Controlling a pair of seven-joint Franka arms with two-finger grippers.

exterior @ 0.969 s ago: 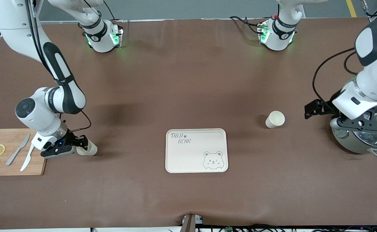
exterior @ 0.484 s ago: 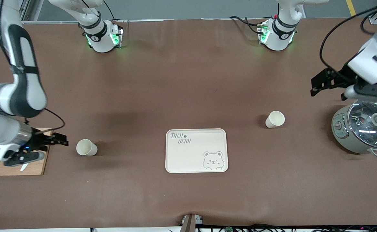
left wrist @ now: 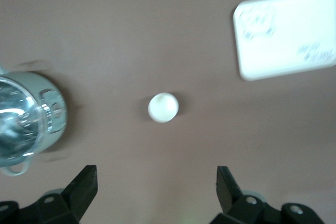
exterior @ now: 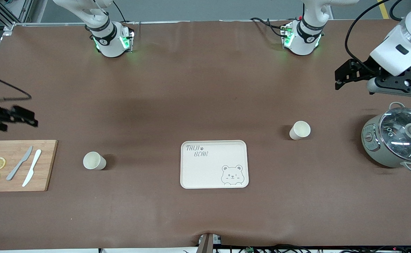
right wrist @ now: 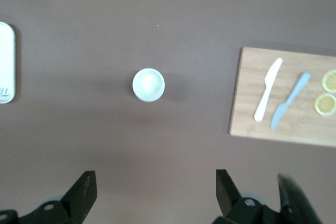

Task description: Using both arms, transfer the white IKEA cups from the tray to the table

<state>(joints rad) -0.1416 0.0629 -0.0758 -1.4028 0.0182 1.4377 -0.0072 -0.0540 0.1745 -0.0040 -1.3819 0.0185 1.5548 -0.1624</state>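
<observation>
Two white cups stand upright on the brown table. One cup (exterior: 94,161) is between the bear tray (exterior: 212,165) and the cutting board; it shows in the right wrist view (right wrist: 148,84). The other cup (exterior: 299,130) is between the tray and the pot, farther from the front camera; it shows in the left wrist view (left wrist: 163,107). My right gripper (exterior: 24,117) is open and empty, high over the table's edge at the right arm's end. My left gripper (exterior: 342,74) is open and empty, high over the table near the pot.
A grey-green lidded pot (exterior: 395,142) stands at the left arm's end. A wooden cutting board (exterior: 47,165) with two knives and lemon slices lies at the right arm's end. The tray also shows in the left wrist view (left wrist: 286,38).
My right gripper was at the cup beside the board; it has drawn away and risen, leaving the cup standing. My left gripper has risen from over the pot.
</observation>
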